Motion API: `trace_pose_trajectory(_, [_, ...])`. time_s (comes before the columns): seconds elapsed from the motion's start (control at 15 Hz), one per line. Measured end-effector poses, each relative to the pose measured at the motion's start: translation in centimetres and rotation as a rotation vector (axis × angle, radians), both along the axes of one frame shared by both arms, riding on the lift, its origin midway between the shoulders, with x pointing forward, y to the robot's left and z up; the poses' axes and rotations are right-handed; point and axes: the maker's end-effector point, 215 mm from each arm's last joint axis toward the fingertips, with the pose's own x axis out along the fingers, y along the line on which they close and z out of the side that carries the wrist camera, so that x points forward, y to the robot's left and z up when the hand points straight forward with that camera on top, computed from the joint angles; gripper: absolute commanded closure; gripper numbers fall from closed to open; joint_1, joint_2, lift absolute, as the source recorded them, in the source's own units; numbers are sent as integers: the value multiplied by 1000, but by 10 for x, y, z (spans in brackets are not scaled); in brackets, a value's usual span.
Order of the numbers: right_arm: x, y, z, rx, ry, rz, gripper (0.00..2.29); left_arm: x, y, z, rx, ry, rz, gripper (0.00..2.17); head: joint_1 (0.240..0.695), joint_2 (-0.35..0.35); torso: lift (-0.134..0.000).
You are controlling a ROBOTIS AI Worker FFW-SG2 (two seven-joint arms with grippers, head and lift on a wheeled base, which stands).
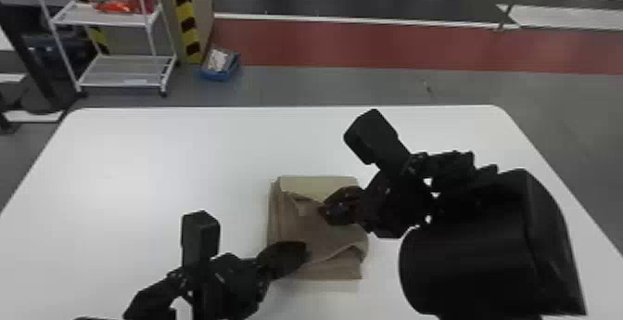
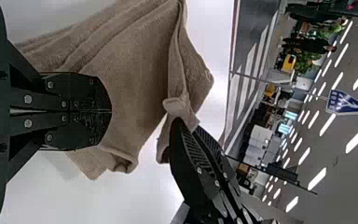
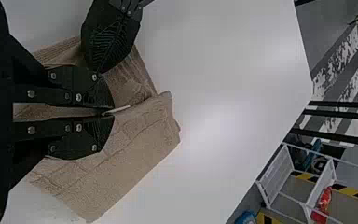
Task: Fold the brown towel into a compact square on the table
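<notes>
Right black two-finger gripper (image 3: 108,112) pinches the folded brown cloth towel (image 3: 121,158); left black two-finger gripper (image 2: 111,111) clenched, apparently empty. Probably light, floppy: grab doubled edges near corners.

Blue sign (image 2: 347,103) in room behind, left wrist view; white markings unreadable.

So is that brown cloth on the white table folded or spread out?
Folded, but untidily: the brown cloth shows stacked layers, the top one rumpled.
</notes>
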Motion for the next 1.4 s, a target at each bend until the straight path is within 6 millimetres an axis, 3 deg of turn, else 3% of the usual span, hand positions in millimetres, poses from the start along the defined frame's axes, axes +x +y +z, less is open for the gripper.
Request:
trace_pose_trajectory(0.27, [-2, -6, -2, -9, 0, -3, 1035, -1, 24, -4, 32, -3, 20, 2145, 695, -40, -125])
trace_pose_trajectory(0.53, [-4, -8, -5, -13, 0, 1, 1035, -2, 32, -2, 40, -8, 33, 2145, 695, -29, -125])
trace_pose_trajectory(1.0, [-14, -2, 8, -10, -34, 31, 1035, -10, 23, -20, 79, 36, -10, 2145, 695, -33, -125])
trace_pose_trajectory(1.4, [-29, -2, -4, -66, -39, 75, 1035, -6, 21, -25, 89, 42, -7, 2145, 695, -38, -125])
